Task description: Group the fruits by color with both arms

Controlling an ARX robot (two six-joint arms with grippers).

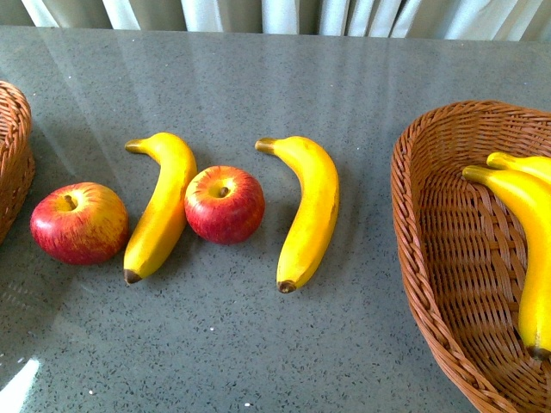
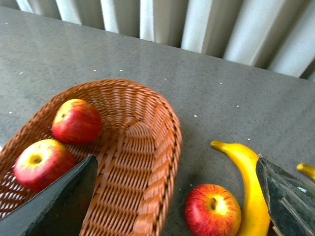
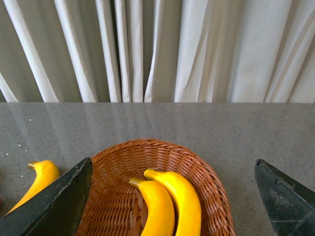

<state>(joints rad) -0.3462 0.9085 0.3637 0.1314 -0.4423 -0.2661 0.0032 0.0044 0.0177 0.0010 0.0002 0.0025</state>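
On the grey table lie, from left to right, a red apple, a yellow banana, a second red apple and a second banana. The right wicker basket holds two bananas. No arm shows in the front view. My left gripper is open above the left basket's rim; that basket holds two apples. An apple and a banana lie beside it. My right gripper is open above the right basket with its two bananas.
The left basket's edge shows at the far left of the front view. White curtains hang behind the table's far edge. A banana on the table shows beside the right basket in the right wrist view.
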